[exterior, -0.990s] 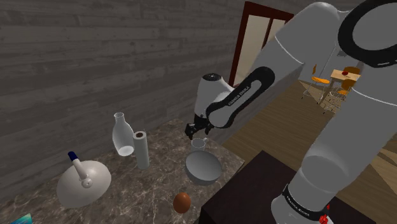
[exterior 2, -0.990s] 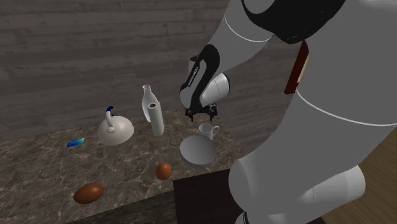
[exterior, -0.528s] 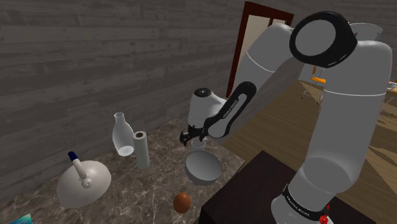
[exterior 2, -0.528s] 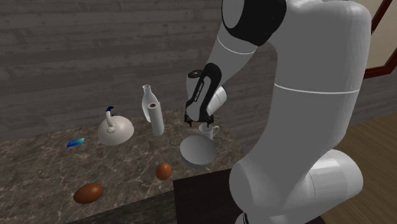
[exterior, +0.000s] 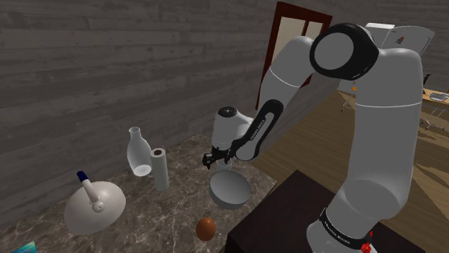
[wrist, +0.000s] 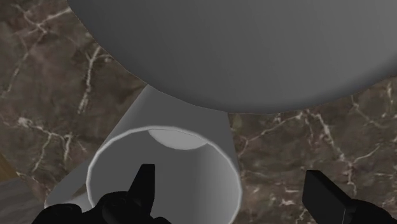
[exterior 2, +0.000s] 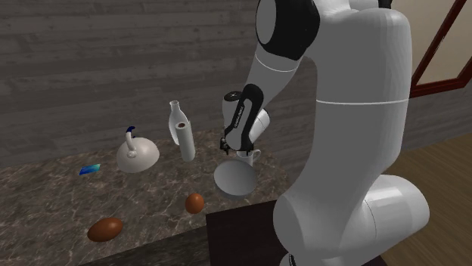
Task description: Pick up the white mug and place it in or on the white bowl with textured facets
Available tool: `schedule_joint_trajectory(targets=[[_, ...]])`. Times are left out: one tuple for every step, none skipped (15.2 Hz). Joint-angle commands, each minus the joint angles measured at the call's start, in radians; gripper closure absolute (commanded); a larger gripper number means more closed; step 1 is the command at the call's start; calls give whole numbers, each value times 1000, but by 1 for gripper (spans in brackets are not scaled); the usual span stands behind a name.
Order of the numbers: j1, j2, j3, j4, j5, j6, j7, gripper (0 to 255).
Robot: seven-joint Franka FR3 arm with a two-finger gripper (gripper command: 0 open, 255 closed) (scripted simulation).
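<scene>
Right at the gripper [wrist: 232, 181], jaws spread: one finger dipped inside the white mug [wrist: 162, 159], the other outside, rim wall between, not yet pinched. Probably light, rigid, smooth and slippery; best clamped squarely across that wall. Just beyond, seemingly touching, the pale bowl [wrist: 242, 44] on marbled counter [wrist: 51, 83].

Upright white mug [wrist: 191, 181] just beside smooth white bowl [wrist: 242, 51]
</scene>
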Motion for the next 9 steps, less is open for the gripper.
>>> schedule_joint_trajectory(targets=[[2, 3, -2, 1, -3, 2, 3, 0], [2, 3, -2, 1, -3, 2, 3, 0], [2, 3, -2, 1, -3, 2, 3, 0], [2, 3, -2, 1, -3, 2, 3, 0], [2, 3, -2, 1, -3, 2, 3, 0], [2, 3, -2, 1, -3, 2, 3, 255], [2, 3, -2, 1, -3, 2, 3, 255], [2, 3, -2, 1, -3, 2, 3, 255], [2, 3, -2, 1, -3, 2, 3, 255]])
